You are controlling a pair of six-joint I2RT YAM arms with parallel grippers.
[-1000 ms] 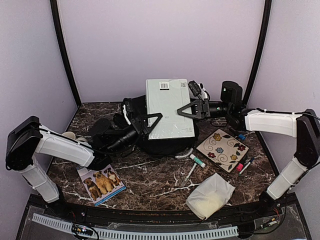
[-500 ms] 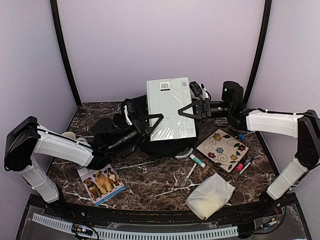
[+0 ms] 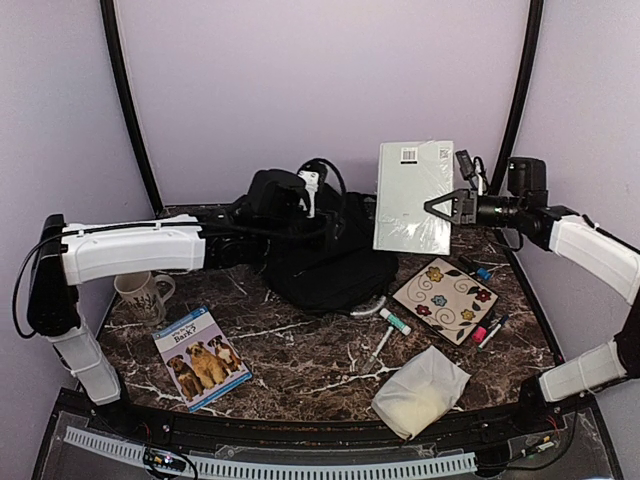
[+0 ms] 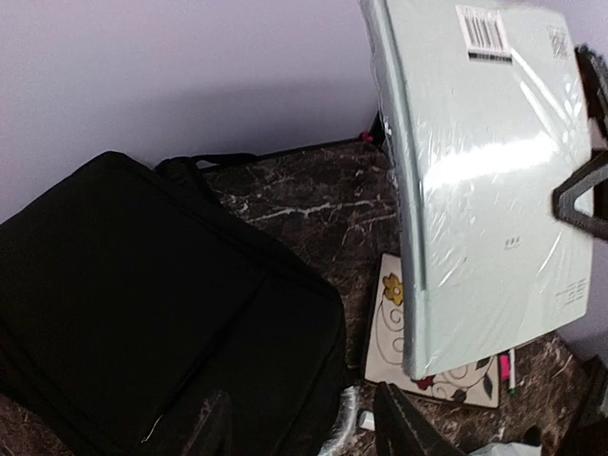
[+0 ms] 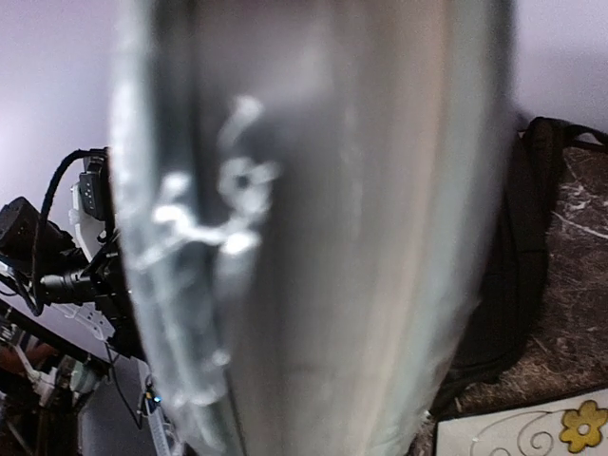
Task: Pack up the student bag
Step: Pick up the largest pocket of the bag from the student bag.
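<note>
Jaws of right gripper (image 3: 447, 207) clamp a pale shrink-wrapped flat pack (image 3: 413, 195), upright mid-air; left gripper (image 4: 304, 425) gapes empty above black soft fabric student bag (image 3: 320, 255), slumped back-centre. Looks floppy, prob. best grabbed at zip edge.

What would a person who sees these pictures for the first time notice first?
First comes the pale book in shiny plastic wrap, held upright in the air by the right gripper at the back right of the table. Next is the black backpack lying at the middle back, with the left gripper open above it.
</note>
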